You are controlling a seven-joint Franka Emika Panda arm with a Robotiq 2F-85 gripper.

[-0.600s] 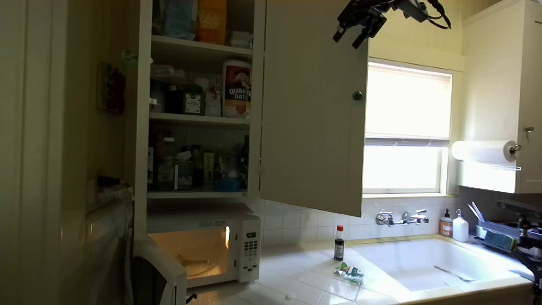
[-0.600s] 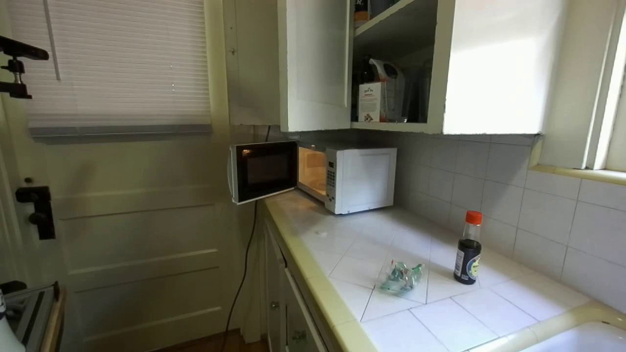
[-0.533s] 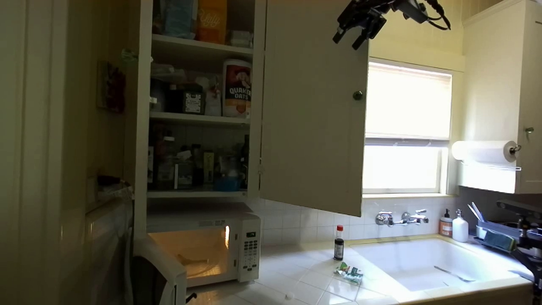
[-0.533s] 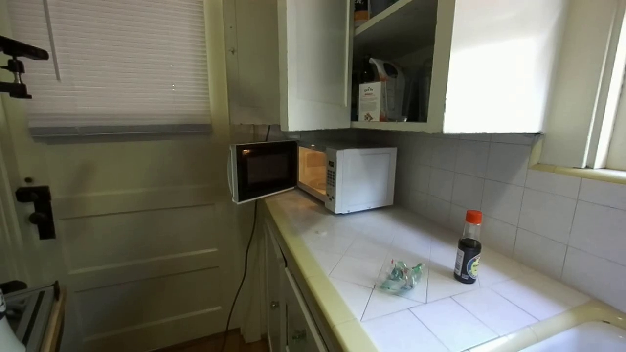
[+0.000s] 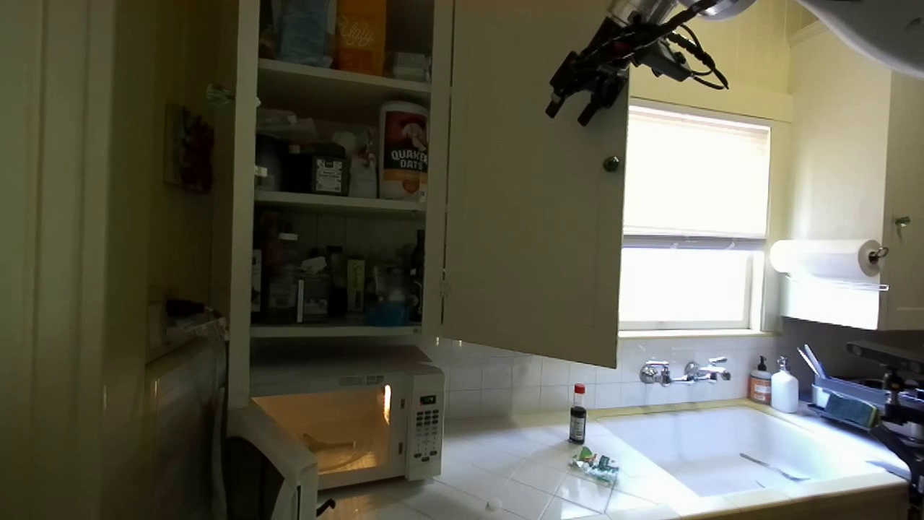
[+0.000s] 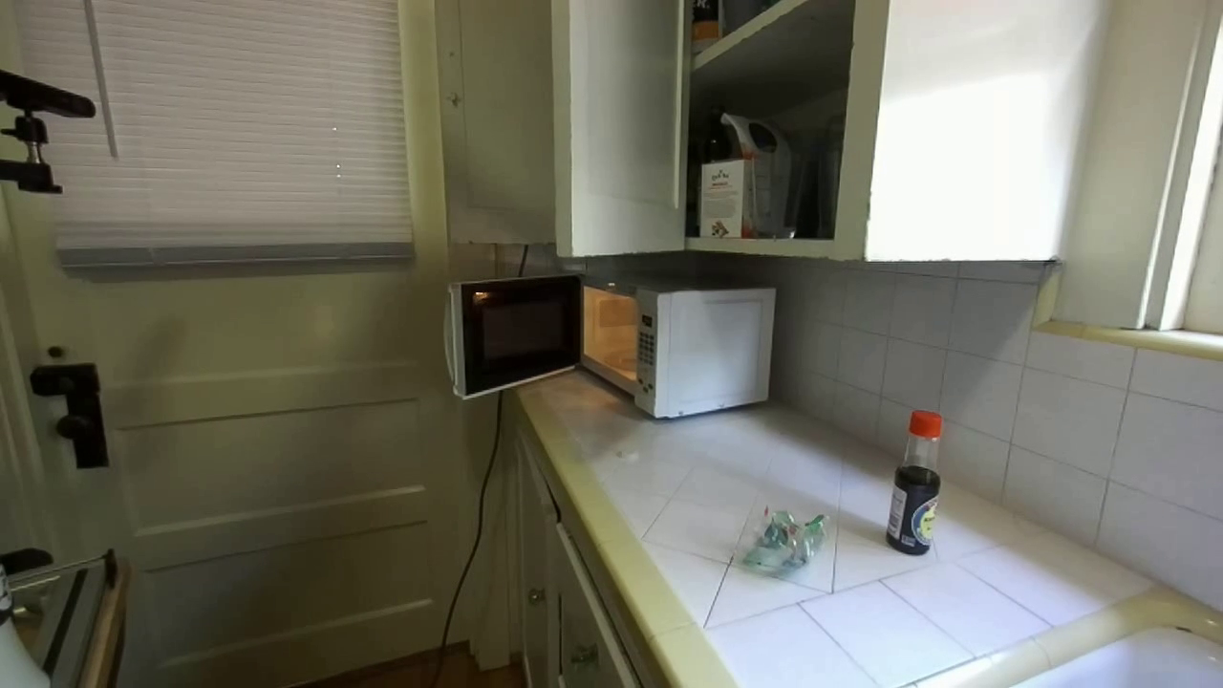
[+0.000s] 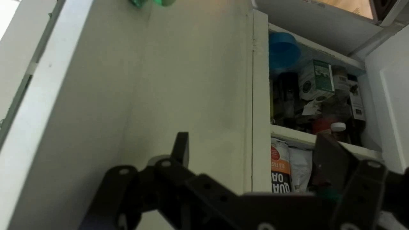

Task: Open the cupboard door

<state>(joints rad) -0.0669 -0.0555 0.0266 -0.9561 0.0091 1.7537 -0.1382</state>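
i've got the gripper (image 5: 569, 114) wide and empty, upper frame right of centre, probably to swing the open door (image 5: 530, 231) further.

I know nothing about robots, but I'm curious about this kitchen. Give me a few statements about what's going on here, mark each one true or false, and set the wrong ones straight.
1. The cupboard door stands open. True.
2. Something is being gripped. False: the gripper is open and clear of the knob.
3. The red-capped bottle stands upright on the counter. True.
4. The microwave is lit inside. True.
5. It is shut, too. False: the microwave door is swung open.
6. Paper towels lie near the bottle. False: the paper towel roll hangs against a white cabinet.
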